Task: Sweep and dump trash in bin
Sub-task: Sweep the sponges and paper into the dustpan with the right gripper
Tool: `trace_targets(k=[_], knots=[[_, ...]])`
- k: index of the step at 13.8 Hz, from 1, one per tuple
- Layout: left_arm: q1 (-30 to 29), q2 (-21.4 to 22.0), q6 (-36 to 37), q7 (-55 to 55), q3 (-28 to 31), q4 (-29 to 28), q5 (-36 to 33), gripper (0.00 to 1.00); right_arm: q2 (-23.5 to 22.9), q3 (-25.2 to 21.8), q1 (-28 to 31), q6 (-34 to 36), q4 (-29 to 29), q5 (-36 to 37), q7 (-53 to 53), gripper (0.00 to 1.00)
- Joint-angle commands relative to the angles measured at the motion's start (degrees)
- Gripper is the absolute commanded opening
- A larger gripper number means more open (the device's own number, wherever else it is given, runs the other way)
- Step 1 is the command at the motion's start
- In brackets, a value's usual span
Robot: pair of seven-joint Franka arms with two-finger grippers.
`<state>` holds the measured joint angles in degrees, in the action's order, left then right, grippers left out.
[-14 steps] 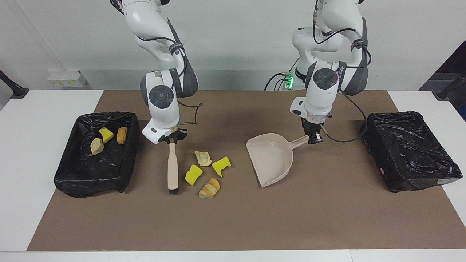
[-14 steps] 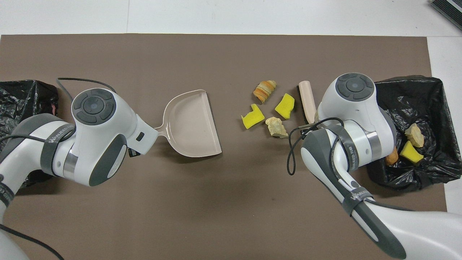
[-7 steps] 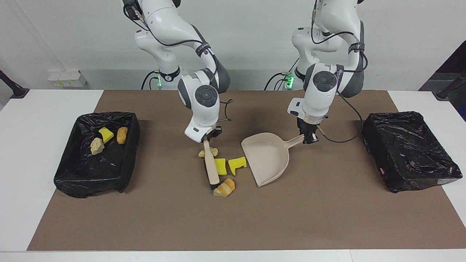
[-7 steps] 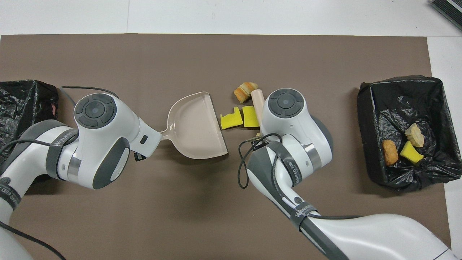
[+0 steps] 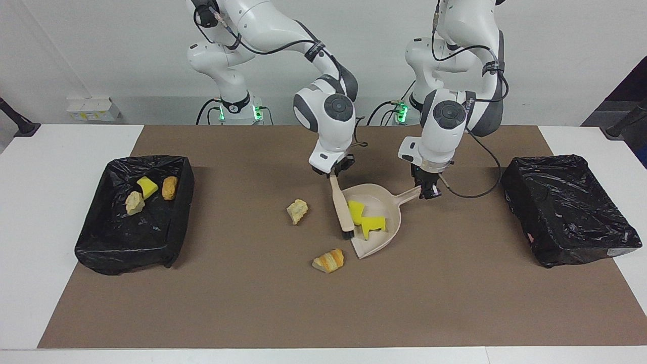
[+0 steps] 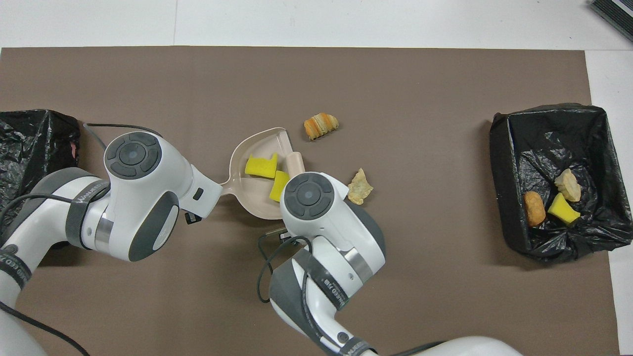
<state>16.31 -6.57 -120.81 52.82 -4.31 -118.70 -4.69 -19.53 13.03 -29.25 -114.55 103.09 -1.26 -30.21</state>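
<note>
The right pincer (image 5: 334, 174) is pinched on the handle of the brush (image 5: 342, 212), whose bristle end rests at the mouth of the dustpan (image 5: 393, 222), farther from the robots than that pincer. The left pincer (image 5: 428, 191) is clamped on the dustpan's handle, with the pan lying flat on the worktop (image 5: 455, 303) just beside it, toward the right arm's end.

Two yellow chunks (image 5: 373, 223) sit inside the pan, touching the brush head. Two pieces of trash are not in the pan: the pale beige chunk (image 5: 297, 211) lies on the worktop well to the side of the right pincer, toward the right arm's end, and the orange-brown chunk (image 5: 329, 260) lies farther from the robots than the brush tip, just off the pan's lip. Three more chunks rest in the lined bin (image 5: 91, 242) at the right arm's end; the second bin (image 5: 601, 247) at the left arm's end looks empty.

The risk, as I judge it, is that lifting the pan now leaves those two pieces on the worktop. A second sweep could also nudge the orange-brown chunk past the pan's corner, since it sits outside the mouth. Pulling the brush back carelessly may drag the yellow chunks out again, and tilting the pan mouth-down in transit would spill them.
</note>
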Motion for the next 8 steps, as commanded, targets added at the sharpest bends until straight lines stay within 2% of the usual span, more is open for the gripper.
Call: trace_targets(k=[1,4,6,8], knots=[[0.39,2.00,-1.19,0.09,0.62,-2.59,0.64,0.00,2.65,-0.11,0.07,2.92,0.45,-1.11,-2.39,0.00],[0.30,2.00,-1.27,0.00,0.71,-2.59,0.64,0.00,10.10,-0.46,5.49,8.62,4.65,-1.20,-2.05,0.00],[0.30,2.00,-1.27,-0.09,0.71,-2.59,0.64,0.00,13.28,-0.46,9.63,15.46,6.68,-1.20,-1.69,0.00],[0.30,2.00,-1.27,-0.18,0.71,-2.59,0.64,0.00,15.04,-0.55,13.58,14.20,11.40,-1.11,-1.52,0.00]])
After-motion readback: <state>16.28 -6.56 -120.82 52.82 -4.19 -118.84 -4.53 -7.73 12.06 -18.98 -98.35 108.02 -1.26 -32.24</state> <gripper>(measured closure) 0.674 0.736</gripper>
